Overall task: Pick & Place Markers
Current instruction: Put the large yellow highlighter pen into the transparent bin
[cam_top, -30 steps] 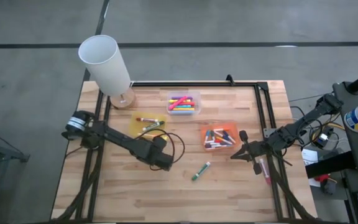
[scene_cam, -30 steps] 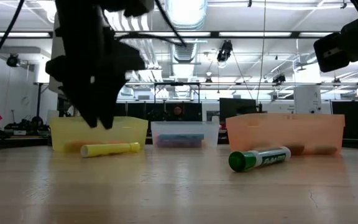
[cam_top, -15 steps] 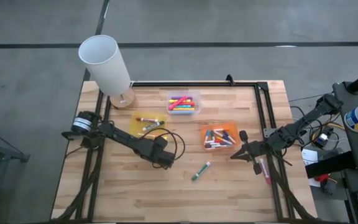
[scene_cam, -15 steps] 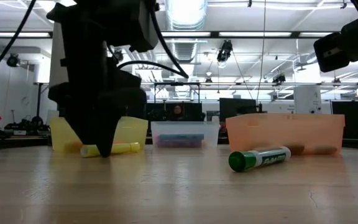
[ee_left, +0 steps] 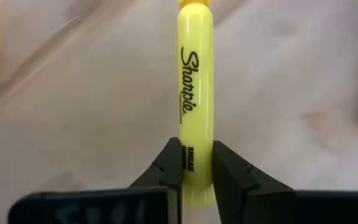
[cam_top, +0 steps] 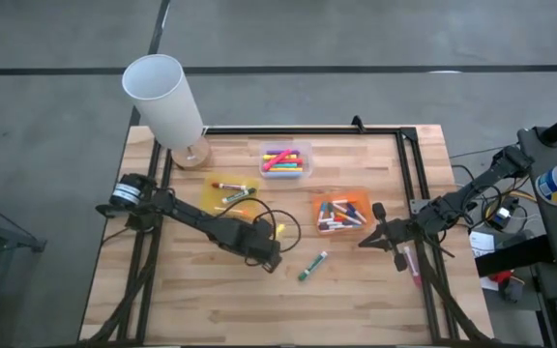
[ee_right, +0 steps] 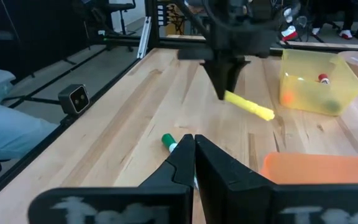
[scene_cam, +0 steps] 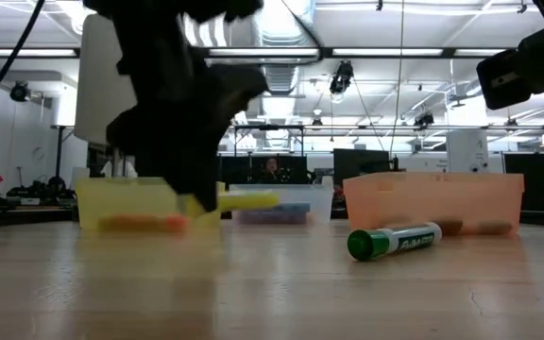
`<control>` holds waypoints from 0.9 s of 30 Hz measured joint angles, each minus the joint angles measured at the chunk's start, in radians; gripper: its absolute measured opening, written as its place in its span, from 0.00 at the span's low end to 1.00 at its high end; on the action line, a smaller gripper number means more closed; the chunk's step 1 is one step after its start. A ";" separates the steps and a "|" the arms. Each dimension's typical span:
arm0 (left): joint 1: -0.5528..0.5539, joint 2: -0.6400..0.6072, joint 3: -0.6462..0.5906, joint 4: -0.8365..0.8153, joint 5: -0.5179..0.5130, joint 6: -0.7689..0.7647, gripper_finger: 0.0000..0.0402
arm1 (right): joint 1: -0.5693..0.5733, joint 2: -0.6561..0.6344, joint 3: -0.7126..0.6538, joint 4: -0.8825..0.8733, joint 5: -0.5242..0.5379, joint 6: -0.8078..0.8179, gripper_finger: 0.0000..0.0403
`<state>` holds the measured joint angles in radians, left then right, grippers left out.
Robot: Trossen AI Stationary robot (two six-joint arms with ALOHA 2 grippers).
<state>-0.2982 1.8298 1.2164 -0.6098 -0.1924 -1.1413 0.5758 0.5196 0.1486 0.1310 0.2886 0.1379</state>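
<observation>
A yellow marker (ee_left: 196, 81) hangs above the wood table (cam_top: 356, 300), with my left gripper (ee_left: 196, 150) shut on it. In the low view the marker (scene_cam: 246, 200) sticks out of the gripper (scene_cam: 196, 200) in front of the clear tray (scene_cam: 111, 203). A green marker (cam_top: 311, 265) lies flat on the table to the gripper's right. My right gripper (cam_top: 365, 242) hovers shut near the orange tray (cam_top: 340, 213), holding nothing. More markers lie in the trays. My left gripper pinches the yellow marker's barrel near one end (ee_left: 196, 163) between its two fingers. The fingers come from above and lie across it. Most of the marker sticks out past them. It is lifted clear of the table, roughly level.
A clear tray (cam_top: 286, 160) of markers stands at the far middle. The yellow tray (cam_top: 230, 193) holds a few markers. A tall white cylinder (cam_top: 164, 97) stands at the far left corner. A red marker (cam_top: 412, 265) lies by the right rail. Bare wood spreads along the near edge.
My left gripper has dropped onto the yellow marker lying in front of the yellow tray and shut on it. It has then risen with it and moved toward the table's right. The marker is now lifted clear of the table.
</observation>
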 joint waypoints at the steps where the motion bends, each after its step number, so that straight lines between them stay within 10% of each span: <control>1: -0.002 0.000 0.016 0.003 0.000 0.011 0.12 | 0.000 0.000 0.000 0.000 0.000 0.000 0.02; 27: 0.304 -0.001 0.406 -0.266 -0.115 0.476 0.12 | 0.000 0.000 -0.001 0.000 0.001 0.000 0.02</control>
<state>0.0058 1.8286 1.6226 -0.8761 -0.3073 -0.6656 0.5758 0.5198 0.1478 0.1310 0.2893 0.1379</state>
